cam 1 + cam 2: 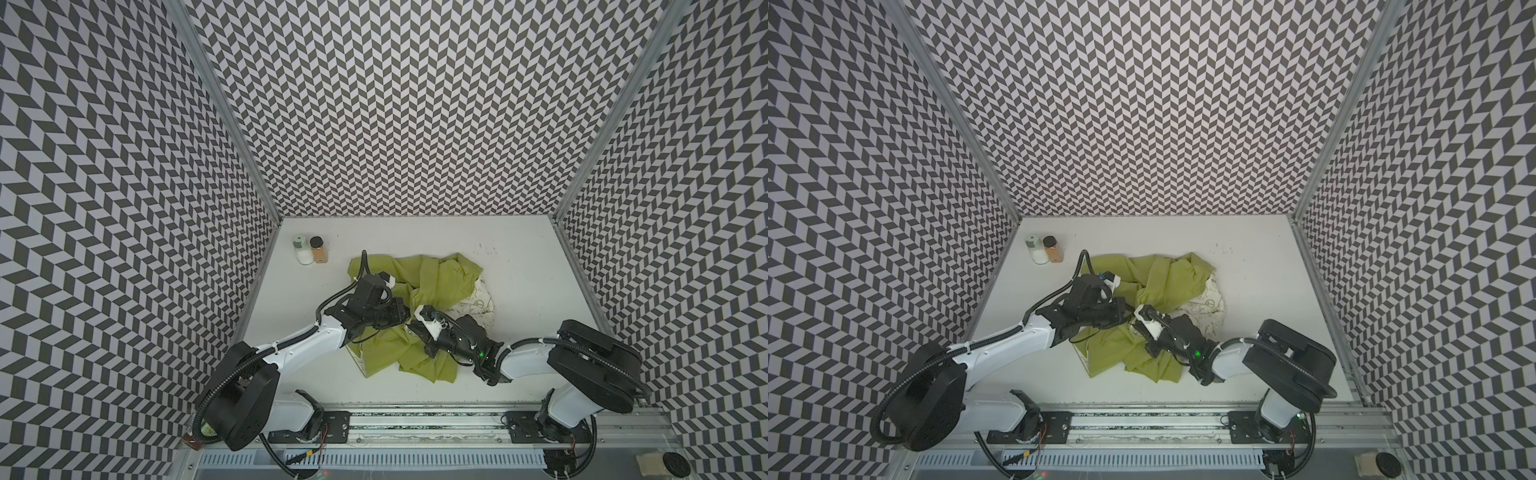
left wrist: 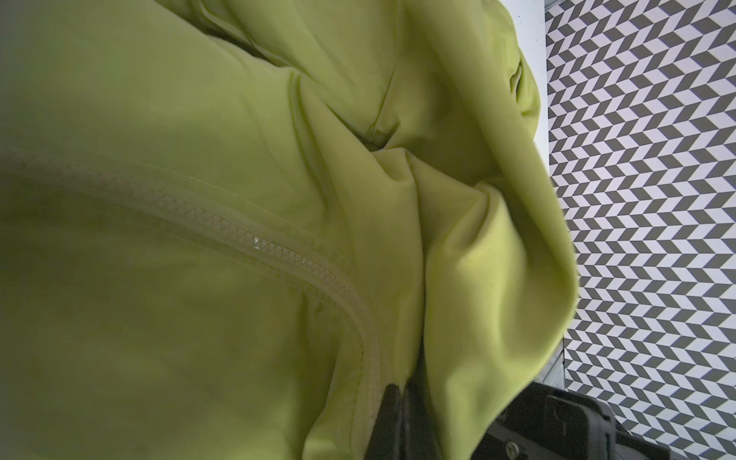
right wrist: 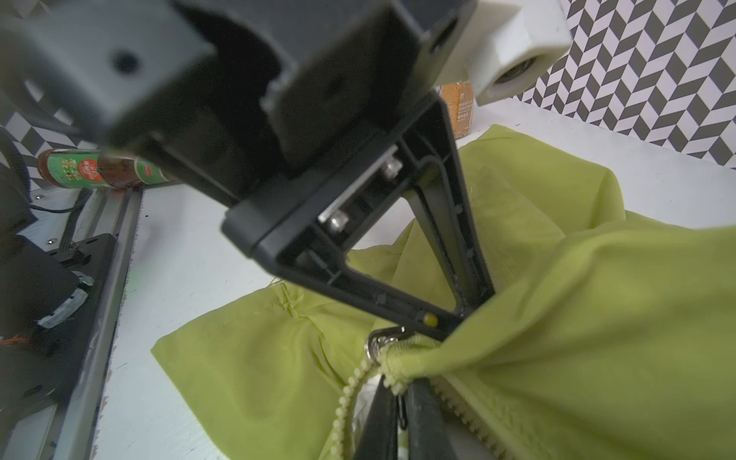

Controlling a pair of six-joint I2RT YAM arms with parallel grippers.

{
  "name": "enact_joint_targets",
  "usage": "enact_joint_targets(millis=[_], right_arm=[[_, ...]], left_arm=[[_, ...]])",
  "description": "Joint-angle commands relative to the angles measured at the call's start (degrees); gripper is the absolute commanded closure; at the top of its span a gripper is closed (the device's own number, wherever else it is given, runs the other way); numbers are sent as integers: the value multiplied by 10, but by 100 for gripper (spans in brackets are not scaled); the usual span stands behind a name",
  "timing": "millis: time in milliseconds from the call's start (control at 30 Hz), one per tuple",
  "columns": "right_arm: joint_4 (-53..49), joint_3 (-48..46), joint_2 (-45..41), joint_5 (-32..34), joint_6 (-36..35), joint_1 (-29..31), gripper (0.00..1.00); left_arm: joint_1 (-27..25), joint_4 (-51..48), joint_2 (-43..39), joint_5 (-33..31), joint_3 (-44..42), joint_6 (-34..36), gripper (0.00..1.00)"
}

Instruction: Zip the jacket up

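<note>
The jacket (image 1: 432, 282) lies bunched on the desk (image 1: 519, 270), with no clear long axis or heading. The left claw (image 3: 468, 312) pinches fabric beside the zipper slider (image 3: 376, 344). The right claw (image 3: 402, 388) is pressed together on the zipper edge (image 3: 392, 372).

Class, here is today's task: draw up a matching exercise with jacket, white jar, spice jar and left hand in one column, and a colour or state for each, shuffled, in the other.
Things:
1 jacket
2 white jar
3 spice jar
4 left hand

Descriptions:
A black lid
B shut on green fabric
C crumpled, lime-green
D pale lid

Pairs: 1-C; 2-D; 3-A; 4-B
</note>
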Motion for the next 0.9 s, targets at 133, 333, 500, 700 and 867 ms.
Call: enact_joint_targets(millis=[133,333,500,700,867], right_arm=[[-2,-15,-68,-9,3,2,100],[-54,-30,-128,-22,25,2,100],[-92,-55,-187,5,77,1,100],[-191,-55,-229,-28,169,-23,100],[-287,-56,-314,-102,249,-63,100]], left_arm=[[21,-17,-42,4,28,0,71],[43,-25,-87,-3,25,3,51],[23,5,-110,-2,-12,14,33],[-13,25,-172,-69,-58,80,30],[-9,107,-269,-115,-106,177,30]])
